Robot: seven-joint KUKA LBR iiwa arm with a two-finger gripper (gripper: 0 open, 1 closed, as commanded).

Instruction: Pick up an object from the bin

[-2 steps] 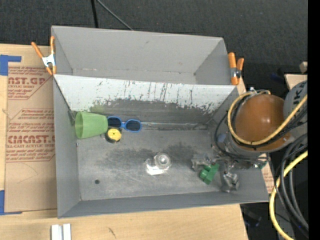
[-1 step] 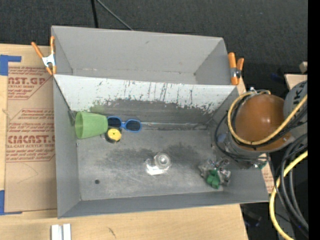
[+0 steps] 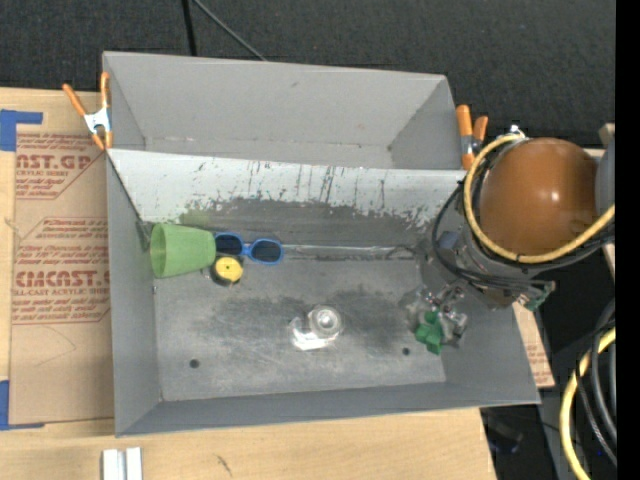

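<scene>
The gripper (image 3: 440, 315), open or closed state not determinable, sat over a small green object (image 3: 431, 336) by the right wall of the bin (image 3: 250, 368); wall contact could dislodge the object

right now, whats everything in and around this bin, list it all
cup: one, green, on its side at the left end of the floor
glasses: one pair, blue, beside the cup's right, by the back wall
yellow piece: one, yellow, just in front of the glasses
silver piece: one, silver, middle of the floor
green piece: one, green, right end of the floor, right at the tool
bin: one, grey metal, scuffed floor
tool: one, dark metal, low over the green piece; contact cannot be told
cover: one, orange-brown, on the wrist over the bin's right rim
cables: several, yellow and black, looped round the cover
</scene>
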